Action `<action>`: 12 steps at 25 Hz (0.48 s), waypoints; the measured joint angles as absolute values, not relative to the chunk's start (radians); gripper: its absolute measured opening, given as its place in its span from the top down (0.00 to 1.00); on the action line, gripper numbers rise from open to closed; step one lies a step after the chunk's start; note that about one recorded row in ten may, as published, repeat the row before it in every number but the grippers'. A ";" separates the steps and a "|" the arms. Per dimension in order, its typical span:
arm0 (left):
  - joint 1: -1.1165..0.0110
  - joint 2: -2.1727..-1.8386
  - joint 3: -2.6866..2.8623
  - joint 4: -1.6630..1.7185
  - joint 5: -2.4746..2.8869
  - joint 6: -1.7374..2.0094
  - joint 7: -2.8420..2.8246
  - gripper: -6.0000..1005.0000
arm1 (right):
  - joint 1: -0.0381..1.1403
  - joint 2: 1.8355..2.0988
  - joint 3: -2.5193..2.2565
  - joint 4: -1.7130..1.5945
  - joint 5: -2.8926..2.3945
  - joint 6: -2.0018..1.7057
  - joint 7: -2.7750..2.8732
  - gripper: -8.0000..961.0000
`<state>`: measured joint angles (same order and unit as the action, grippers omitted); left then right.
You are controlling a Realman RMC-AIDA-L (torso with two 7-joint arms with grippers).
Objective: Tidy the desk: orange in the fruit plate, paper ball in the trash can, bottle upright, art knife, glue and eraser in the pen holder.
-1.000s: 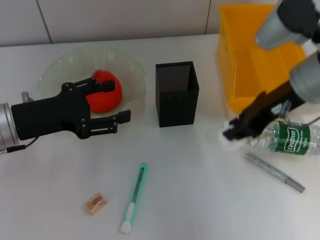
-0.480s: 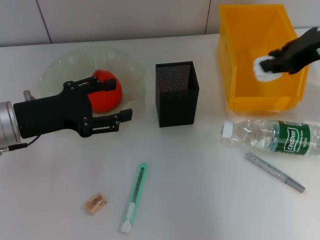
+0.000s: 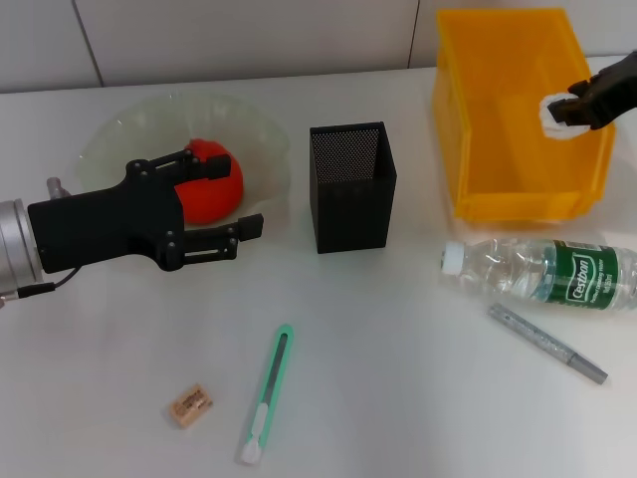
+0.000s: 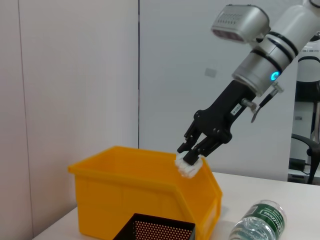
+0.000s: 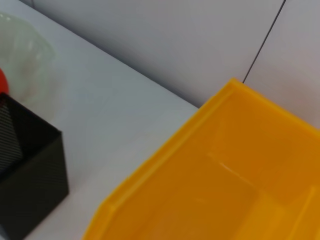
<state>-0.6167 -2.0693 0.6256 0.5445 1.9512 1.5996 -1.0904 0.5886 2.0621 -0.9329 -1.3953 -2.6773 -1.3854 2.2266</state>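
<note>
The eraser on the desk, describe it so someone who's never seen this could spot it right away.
Start at the black mesh pen holder mid-desk and come toward the near edge, to the robot's left. Beside the green art knife lies the eraser, a small tan block, far shorter and stubbier than the long knife.

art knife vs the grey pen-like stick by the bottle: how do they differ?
The art knife is green and white, lying near the eraser, its length running roughly toward the pen holder. The grey stick is slimmer, speckled grey, lying slantwise just below the fallen bottle. Both lie flat on the desk, untouched.
</note>
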 joint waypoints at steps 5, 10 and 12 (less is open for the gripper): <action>-0.617 -2.069 0.626 0.544 1.951 1.598 -1.091 0.19 | 0.610 2.062 -0.938 -1.312 -2.683 -1.309 2.193 0.69; -0.616 -2.069 0.626 0.545 1.951 1.598 -1.090 0.19 | 0.632 2.062 -0.933 -1.247 -2.685 -1.260 2.187 0.67; -0.616 -2.069 0.626 0.545 1.951 1.598 -1.090 0.19 | 0.631 2.069 -0.928 -1.249 -2.683 -1.233 2.190 0.66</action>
<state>-0.6159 -2.0692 0.6259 0.5445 1.9512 1.5983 -1.0903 0.6309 2.0693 -0.9283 -1.2489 -2.6825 -1.2333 2.1904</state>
